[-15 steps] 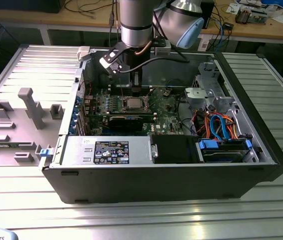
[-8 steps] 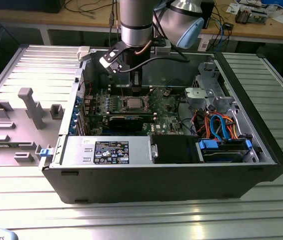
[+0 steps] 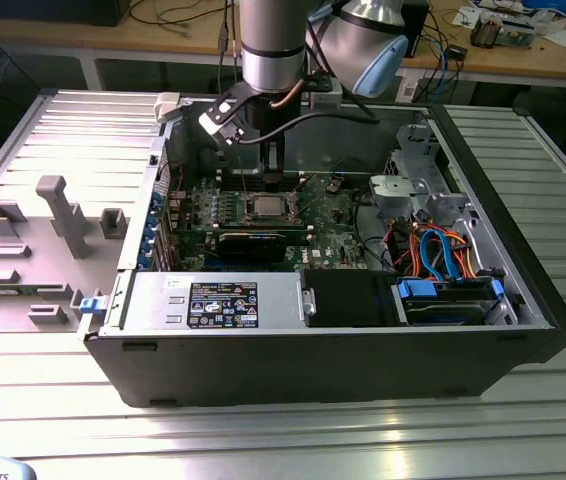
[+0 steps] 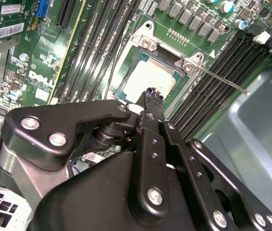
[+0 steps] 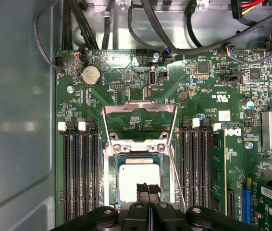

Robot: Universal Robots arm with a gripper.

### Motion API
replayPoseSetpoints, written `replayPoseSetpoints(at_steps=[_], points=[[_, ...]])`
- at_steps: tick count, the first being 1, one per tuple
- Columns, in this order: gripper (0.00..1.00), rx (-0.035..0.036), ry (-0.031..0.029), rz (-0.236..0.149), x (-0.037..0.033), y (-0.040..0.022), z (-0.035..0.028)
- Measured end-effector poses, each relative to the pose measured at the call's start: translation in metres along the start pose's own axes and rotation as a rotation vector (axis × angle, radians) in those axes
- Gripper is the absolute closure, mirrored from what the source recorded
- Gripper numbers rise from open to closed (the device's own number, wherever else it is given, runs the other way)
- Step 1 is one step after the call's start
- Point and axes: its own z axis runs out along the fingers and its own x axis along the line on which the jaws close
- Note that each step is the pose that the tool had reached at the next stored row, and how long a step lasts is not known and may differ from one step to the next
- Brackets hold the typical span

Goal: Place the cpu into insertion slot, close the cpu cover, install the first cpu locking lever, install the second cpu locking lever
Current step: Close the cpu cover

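Note:
The cpu [image 5: 138, 174] lies flat in the insertion slot [image 5: 111, 179], its silvery top showing; both wrist views show it, cpu [image 4: 148, 77] inside the silver-rimmed insertion slot [image 4: 126, 61]. The cpu cover [image 5: 141, 106] is swung open, away from the socket, its window framing green board. A thin locking lever [image 4: 222, 81] sticks out free beside the socket, and the same kind of wire lever [image 5: 173, 168] runs along the socket's side. My gripper [image 5: 148, 188] hovers just over the cpu's edge, fingers shut together with nothing between them. In the exterior view the gripper [image 3: 273, 170] hangs over the insertion slot [image 3: 263, 208].
Long black memory slots [image 5: 78, 178] flank the socket on both sides. A long black expansion card [image 3: 251, 240] lies just in front of it. Blue and orange cables [image 3: 443, 250] and a drive cage [image 3: 413, 190] crowd the case's right part. A grey fixture [image 3: 53, 215] stands outside on the exterior view's left.

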Motion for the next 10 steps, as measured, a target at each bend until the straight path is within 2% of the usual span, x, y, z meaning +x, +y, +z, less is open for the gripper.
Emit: replayPoseSetpoints(at_steps=[10], points=[[0.89, 0.0000, 0.0000, 0.000, 0.0000, 0.0001, -0.0028]])
